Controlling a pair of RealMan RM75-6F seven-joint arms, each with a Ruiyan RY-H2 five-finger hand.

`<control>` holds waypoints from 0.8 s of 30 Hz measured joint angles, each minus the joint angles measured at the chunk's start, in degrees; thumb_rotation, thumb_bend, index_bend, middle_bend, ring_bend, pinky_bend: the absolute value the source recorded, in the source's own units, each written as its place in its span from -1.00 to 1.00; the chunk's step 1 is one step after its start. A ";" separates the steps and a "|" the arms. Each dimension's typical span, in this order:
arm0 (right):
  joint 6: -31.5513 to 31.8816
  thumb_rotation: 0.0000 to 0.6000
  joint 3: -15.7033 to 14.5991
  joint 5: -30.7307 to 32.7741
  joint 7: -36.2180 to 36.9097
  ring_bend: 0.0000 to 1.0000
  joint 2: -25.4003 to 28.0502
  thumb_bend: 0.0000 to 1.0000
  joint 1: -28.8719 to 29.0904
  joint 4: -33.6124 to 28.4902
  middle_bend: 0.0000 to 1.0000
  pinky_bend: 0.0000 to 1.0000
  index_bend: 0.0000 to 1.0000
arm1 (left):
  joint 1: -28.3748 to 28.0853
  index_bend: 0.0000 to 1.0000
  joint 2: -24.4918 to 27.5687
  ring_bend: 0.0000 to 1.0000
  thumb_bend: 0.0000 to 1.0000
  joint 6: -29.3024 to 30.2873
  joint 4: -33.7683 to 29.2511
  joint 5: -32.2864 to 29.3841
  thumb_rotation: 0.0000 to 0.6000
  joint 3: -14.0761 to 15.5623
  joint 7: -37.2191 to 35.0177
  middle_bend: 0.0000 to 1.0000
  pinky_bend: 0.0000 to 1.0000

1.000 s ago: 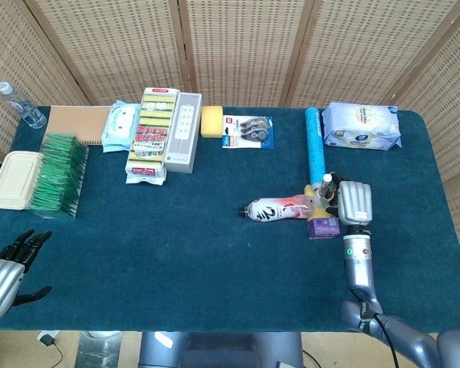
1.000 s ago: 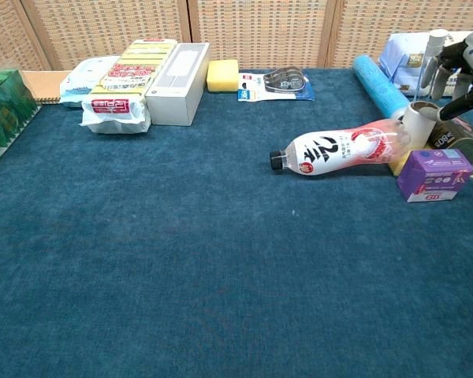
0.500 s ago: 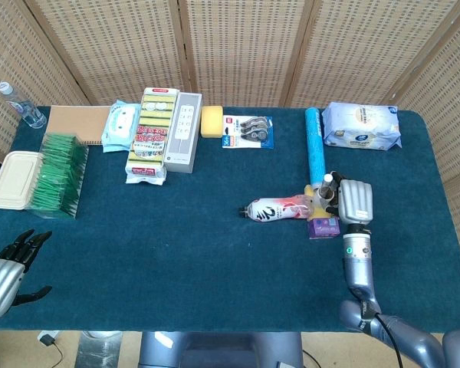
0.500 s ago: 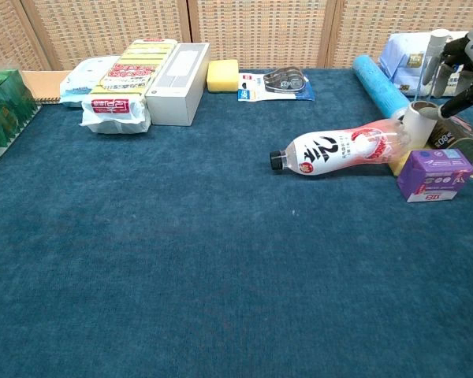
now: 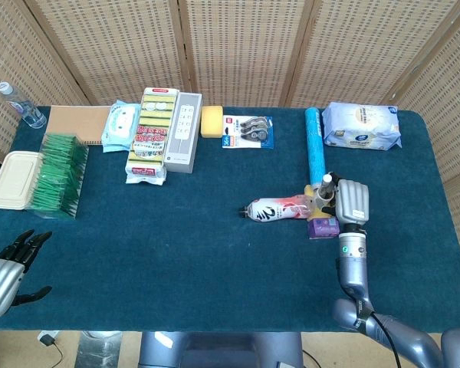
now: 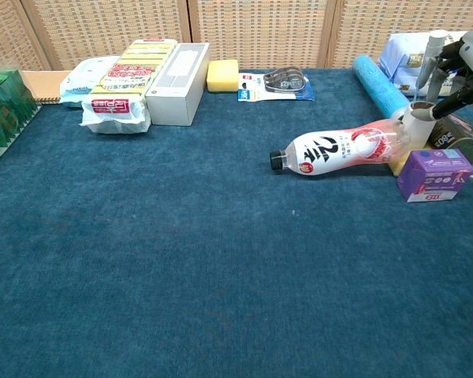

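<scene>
Blue-carpeted table (image 5: 215, 253), head view: right hand (image 5: 351, 202) hovers over the cluster at the right; left hand (image 5: 4, 272) idle, fingers apart, at the near-left edge, well apart.
Head view, bottle (image 5: 280, 209): lying down, long axis left-right, cap leftward, base end just left of the right hand.
Chest view, right hand (image 6: 465, 67): fingers curled above white roll (image 6: 417, 120); whether it grasps anything cannot be told.
Chest view, purple box (image 6: 433, 175): just beside bottle (image 6: 339, 150).
</scene>
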 measured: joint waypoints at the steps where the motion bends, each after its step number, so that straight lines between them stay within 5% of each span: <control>1: 0.00 1.00 0.09 0.16 0.06 0.33 -0.10 -0.48 0.03 0.02 0.14 0.46 -0.05 | 0.00 -1.00 0.00 -0.85 -0.77 0.01 0.01 -0.02 1.00 -0.01 -0.02 -0.69 -0.49; 24: 0.52 1.00 0.46 0.80 0.17 0.55 -0.08 -0.45 0.58 1.05 0.45 0.55 0.11 | -0.20 -1.00 -0.05 -0.85 -0.77 -0.60 -0.27 -0.23 1.00 0.04 0.51 -0.69 -0.48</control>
